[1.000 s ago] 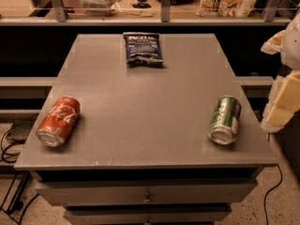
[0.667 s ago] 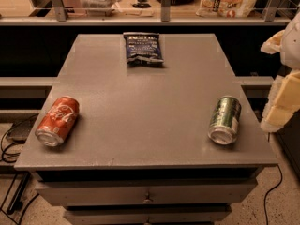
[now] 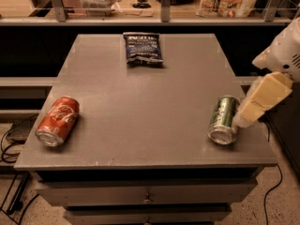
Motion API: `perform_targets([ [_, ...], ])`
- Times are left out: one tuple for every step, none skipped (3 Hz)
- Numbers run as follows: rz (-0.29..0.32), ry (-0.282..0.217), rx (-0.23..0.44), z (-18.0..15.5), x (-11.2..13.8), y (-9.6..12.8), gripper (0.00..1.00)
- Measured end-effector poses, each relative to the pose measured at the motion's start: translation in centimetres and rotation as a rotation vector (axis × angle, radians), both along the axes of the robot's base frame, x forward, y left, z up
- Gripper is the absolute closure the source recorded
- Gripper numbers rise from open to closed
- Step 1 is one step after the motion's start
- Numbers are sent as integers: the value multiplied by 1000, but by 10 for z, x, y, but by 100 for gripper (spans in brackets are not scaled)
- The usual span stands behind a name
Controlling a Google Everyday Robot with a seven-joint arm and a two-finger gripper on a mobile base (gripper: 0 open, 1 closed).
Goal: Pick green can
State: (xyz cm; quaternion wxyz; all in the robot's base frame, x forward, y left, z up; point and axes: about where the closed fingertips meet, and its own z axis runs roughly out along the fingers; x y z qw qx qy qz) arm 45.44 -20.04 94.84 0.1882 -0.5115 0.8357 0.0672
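**Your gripper (image 3: 247, 113) is at the right of the frame, just beside the green can (image 3: 223, 119) on the grey table (image 3: 150, 102).**

The green can lies on its side at the lower right of the table top, near the right edge, with its silver end turned toward the bottom of the frame. The gripper's cream tip comes in from the right and meets the can's right side in this view. You cannot tell whether it touches the can, but the gripper is spread open. A red Coca-Cola can (image 3: 58, 121) lies on its side at the lower left, well apart from the green one. A dark blue snack bag (image 3: 142, 48) lies flat at the upper middle.
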Motion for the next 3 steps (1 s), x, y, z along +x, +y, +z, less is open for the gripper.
perform_targets([
  [-117, 57, 114, -13, 11, 11, 0],
  [-117, 57, 114, -13, 11, 11, 0],
  [-193, 69, 85, -27, 17, 8, 0],
])
